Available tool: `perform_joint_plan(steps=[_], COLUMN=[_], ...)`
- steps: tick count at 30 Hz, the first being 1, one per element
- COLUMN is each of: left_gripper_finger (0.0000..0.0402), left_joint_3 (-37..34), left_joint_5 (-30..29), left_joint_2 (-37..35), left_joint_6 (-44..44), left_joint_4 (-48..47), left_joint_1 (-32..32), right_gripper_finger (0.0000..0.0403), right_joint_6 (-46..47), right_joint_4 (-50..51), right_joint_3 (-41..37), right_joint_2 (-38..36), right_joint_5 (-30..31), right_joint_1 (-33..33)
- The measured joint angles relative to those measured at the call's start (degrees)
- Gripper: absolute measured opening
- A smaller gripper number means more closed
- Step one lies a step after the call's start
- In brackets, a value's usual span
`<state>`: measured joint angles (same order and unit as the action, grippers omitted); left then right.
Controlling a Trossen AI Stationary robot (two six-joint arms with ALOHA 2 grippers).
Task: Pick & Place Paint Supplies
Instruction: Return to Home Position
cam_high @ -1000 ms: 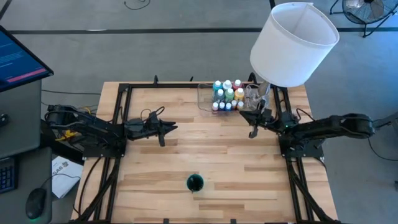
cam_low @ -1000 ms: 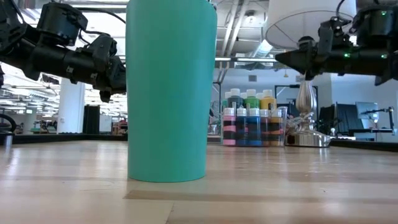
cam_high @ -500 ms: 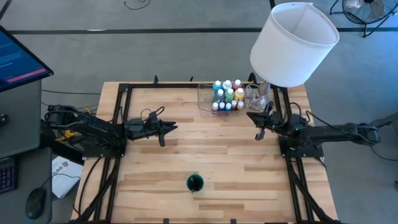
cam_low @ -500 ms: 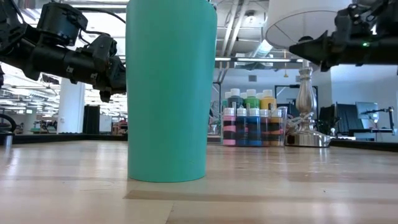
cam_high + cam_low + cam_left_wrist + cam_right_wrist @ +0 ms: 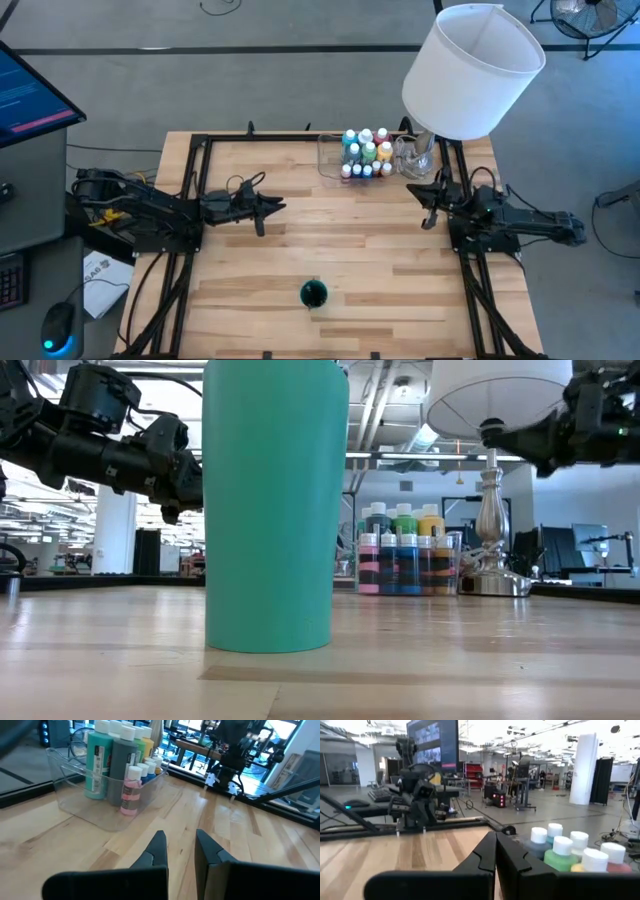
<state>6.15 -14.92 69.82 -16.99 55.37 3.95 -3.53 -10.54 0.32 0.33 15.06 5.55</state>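
The paint supplies (image 5: 365, 155) are white-capped bottles of several colours, standing upright in a clear tray (image 5: 328, 160) at the table's far edge, right of centre. They also show in the low view (image 5: 405, 555) and in both wrist views (image 5: 117, 765) (image 5: 570, 850). My left gripper (image 5: 262, 213) hovers over the table's left half, pointing level toward the right, fingers drawn close with nothing between them (image 5: 177, 845). My right gripper (image 5: 430, 212) is shut and empty (image 5: 495, 845). It is held level above the table's right side, near-right of the tray.
A tall teal cup (image 5: 314, 293) stands near the table's front edge at the centre and fills much of the low view (image 5: 275, 505). A lamp with a big white shade (image 5: 470, 70) stands at the far right corner, beside the tray. Bare wood lies between the two grippers.
My right gripper has drawn back toward the table's right edge, away from the tray and lamp, rising a little as its arm folds back. It has stayed shut and empty. The bottles and cup have not moved.
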Motion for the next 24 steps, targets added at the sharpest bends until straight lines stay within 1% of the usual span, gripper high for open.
perform_joint_plan(steps=[1,4,7,12,14,16,20,22,24], left_gripper_finger=[0.0,0.0,0.0,0.0,0.0,0.0,0.0,0.0,0.0], left_joint_3=[0.0,0.1,0.6,2.4,3.2,3.7,3.7,3.4,3.4], left_joint_5=[0.2,0.8,2.8,12.9,15.6,17.0,18.1,18.1,18.1], left_joint_2=[0.0,0.0,0.0,0.0,0.0,-0.2,-2.8,-5.6,-9.7], left_joint_6=[0.0,0.3,1.4,3.2,3.2,3.3,3.3,3.6,4.4], left_joint_4=[0.0,0.0,-0.1,0.0,0.0,0.0,-0.4,-1.4,-5.4], left_joint_1=[0.0,0.0,0.1,3.1,4.9,6.5,8.8,8.9,8.5], right_gripper_finger=[0.0,0.0,0.0,0.0,0.0,0.0,0.0,0.0,0.0], right_joint_6=[0.0,-0.3,0.4,0.6,0.6,1.4,3.9,4.0,4.0], right_joint_4=[1.6,0.5,2.3,2.3,2.4,2.4,3.0,3.1,3.2], right_joint_3=[0.0,0.0,0.0,0.0,0.0,0.0,0.0,0.0,0.0], right_joint_2=[-0.2,0.4,0.0,0.0,0.0,0.0,0.0,0.0,0.0], right_joint_5=[0.1,0.0,0.0,0.1,0.0,0.0,0.1,0.0,0.1], right_joint_1=[0.0,0.2,0.7,0.8,0.8,0.8,0.8,0.8,0.8])
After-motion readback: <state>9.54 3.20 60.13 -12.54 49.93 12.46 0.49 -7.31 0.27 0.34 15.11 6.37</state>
